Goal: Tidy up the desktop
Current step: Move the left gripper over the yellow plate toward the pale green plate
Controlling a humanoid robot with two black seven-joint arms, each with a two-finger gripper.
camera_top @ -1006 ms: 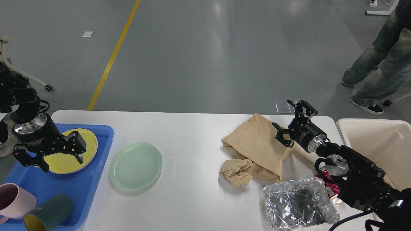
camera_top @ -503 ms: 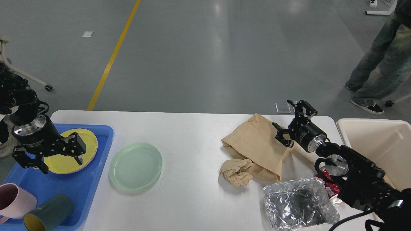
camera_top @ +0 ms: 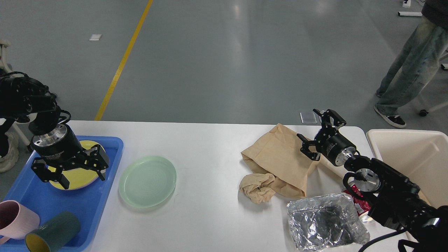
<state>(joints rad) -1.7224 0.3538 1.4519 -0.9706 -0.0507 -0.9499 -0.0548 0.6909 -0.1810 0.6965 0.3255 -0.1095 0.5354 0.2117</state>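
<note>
Tray (camera_top: 105, 147) holds yellow plate (camera_top: 75, 178), pink mug (camera_top: 15, 218), dark cup (camera_top: 52, 232).

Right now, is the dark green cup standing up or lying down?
Lying down. The dark green cup rests on its side in the blue tray, its yellow inside facing the camera, beside the pink mug.

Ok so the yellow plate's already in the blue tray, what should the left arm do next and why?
Probably swing the left gripper, open and empty over the yellow plate, across to the green plate. That plate sits loose on the desktop just beside the blue tray, so it looks like the nearest dish to collect.
</note>
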